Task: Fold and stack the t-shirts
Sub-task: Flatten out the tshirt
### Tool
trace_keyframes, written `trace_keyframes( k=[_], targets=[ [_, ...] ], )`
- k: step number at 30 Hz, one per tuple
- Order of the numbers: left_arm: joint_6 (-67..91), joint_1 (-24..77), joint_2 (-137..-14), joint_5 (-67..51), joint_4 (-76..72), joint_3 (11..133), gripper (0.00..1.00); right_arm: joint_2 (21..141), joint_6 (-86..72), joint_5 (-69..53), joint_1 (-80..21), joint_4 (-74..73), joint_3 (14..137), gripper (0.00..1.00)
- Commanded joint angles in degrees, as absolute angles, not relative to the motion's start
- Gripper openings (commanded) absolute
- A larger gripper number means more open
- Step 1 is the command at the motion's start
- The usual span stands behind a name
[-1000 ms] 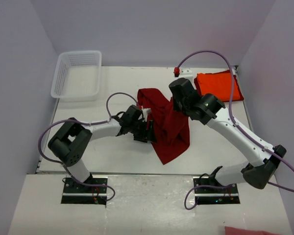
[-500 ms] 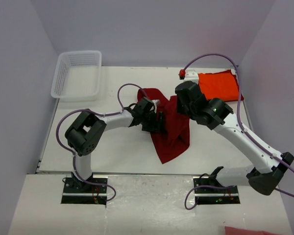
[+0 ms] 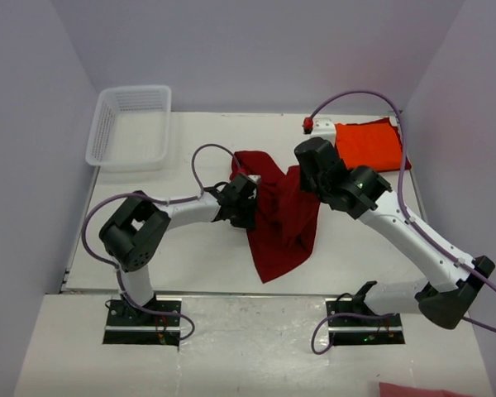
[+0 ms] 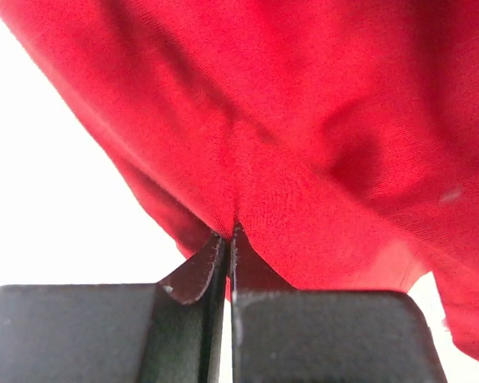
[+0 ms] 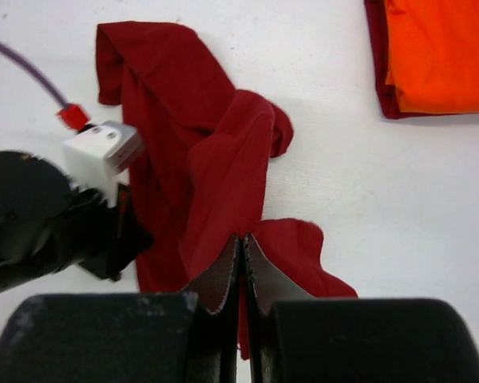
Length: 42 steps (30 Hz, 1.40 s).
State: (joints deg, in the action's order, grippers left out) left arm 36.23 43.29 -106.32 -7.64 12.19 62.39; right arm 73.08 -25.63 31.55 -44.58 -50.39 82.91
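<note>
At the near edge of the surface (image 3: 190, 265), the two arms rise from their bases and lean inward toward the middle. There the crimson t-shirt (image 3: 283, 217) lies crumpled and unfolded, one long flap trailing toward the near edge and a bunched part reaching toward the far side.

The left end effector (image 4: 227, 239) sits at the shirt's left edge. Its fingers are pressed fully together, with a pinch of red cloth caught between the tips, and the fabric fans upward from that point. The right end effector (image 5: 241, 243) is over the shirt's right half. It too is closed tight, gripping a raised ridge of the same crimson cloth, so the garment is pulled up into a fold between the two grips. The rest of it rests on the surface.

Farther back on the right, the orange t-shirt (image 3: 365, 145) lies flat as a folded rectangle, well apart from the crimson one. A dark red edge shows along its border in the right wrist view.

At the far left corner stands a white mesh basket (image 3: 102, 128), nothing visible inside it.
</note>
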Motion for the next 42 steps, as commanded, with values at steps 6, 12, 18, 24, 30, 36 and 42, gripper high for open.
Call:
trace_keyframes(
  k=[6, 12, 18, 24, 30, 36, 42],
  targets=[
    [29.2, 41.1, -79.5, 9.3, 38.8, 72.8, 0.00, 76.9, -16.1, 44.7, -41.1, -49.0, 97.3, 0.00],
    [23.8, 32.4, -71.8, 12.9, 50.4, 86.4, 0.00, 77.8, -10.3, 43.0, -36.8, -50.4, 107.7, 0.00],
    [21.1, 29.8, -69.3, 19.9, 56.2, 92.2, 0.00, 75.8, -10.0, 45.2, -34.5, -50.8, 105.7, 0.00],
    [21.2, 29.7, -65.7, 23.0, 58.9, 94.3, 0.00, 72.4, -12.3, 46.9, -33.8, -52.4, 101.6, 0.00],
    [20.9, 29.7, -63.7, 21.8, 61.3, 96.4, 0.00, 71.1, -16.3, 44.5, -33.8, -56.9, 100.5, 0.00],
    [19.5, 29.7, -61.9, 20.2, 61.5, 100.5, 0.00, 67.7, -18.2, 46.1, -34.8, -57.8, 99.8, 0.00],
    [14.8, 29.7, -56.1, 16.6, 56.9, 107.4, 0.00, 60.1, -12.9, 37.5, -35.0, -53.0, 100.1, 0.00]
  ],
)
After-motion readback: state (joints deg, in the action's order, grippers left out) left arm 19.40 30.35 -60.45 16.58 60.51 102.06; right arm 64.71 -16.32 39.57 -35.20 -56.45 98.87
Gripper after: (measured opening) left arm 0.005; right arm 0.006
